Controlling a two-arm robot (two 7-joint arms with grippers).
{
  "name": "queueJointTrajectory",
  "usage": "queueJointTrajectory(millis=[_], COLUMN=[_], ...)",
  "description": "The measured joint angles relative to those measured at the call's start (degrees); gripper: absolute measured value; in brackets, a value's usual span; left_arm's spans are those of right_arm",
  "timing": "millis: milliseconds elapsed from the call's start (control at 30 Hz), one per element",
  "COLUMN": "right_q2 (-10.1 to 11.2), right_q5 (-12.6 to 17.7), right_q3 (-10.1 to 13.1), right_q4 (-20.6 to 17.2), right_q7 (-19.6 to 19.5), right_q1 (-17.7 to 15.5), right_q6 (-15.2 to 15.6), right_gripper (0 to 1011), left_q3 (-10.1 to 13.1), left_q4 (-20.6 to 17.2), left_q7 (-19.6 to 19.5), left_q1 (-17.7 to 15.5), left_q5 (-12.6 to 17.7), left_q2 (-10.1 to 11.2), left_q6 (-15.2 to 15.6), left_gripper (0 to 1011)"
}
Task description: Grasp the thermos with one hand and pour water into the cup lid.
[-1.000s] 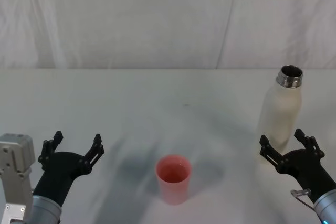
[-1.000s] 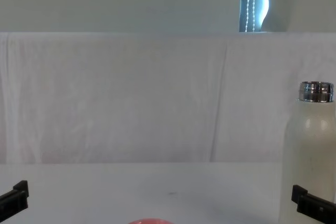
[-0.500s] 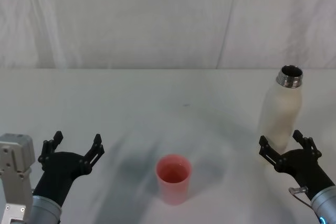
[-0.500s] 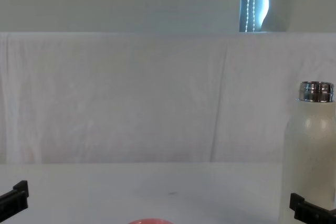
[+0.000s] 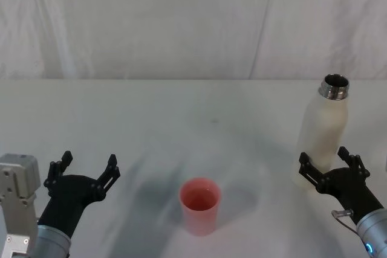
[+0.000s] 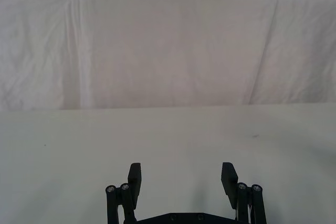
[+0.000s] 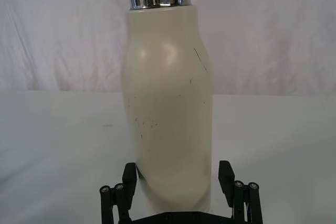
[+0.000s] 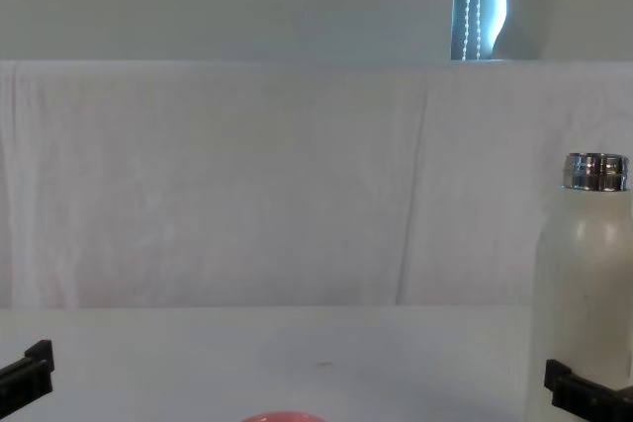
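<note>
Right pincer [image 7: 177,176] spread wide, flanking upright thermos [image 7: 168,103] base; left pincer [image 5: 83,170] idle.

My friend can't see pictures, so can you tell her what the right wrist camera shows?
A tall cream-white thermos stands upright on a white table, its shiny steel neck uncapped. The right claw is open, one black finger on each side of the bottle's base, not squeezing it yet. A white cloth hangs behind.

Upright thermos [image 8: 586,284], right claw [image 8: 584,397] apparently at its base.
</note>
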Motion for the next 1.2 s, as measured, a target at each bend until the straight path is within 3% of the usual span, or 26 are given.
queueJointTrajectory(millis=[1200], right_q2=[-0.72], right_q5=[-1.07], right_q3=[-1.36], right_q4=[1.97], right_q7=[0.23], right_q1=[2.81], right_q6=[-0.07], right_gripper=[1003], left_q3=[0.0], left_q4=[0.0], left_q7=[0.0], left_q1=[0.0], left_q5=[0.0], left_q2=[0.0], left_q6=[0.0], left_gripper=[1001])
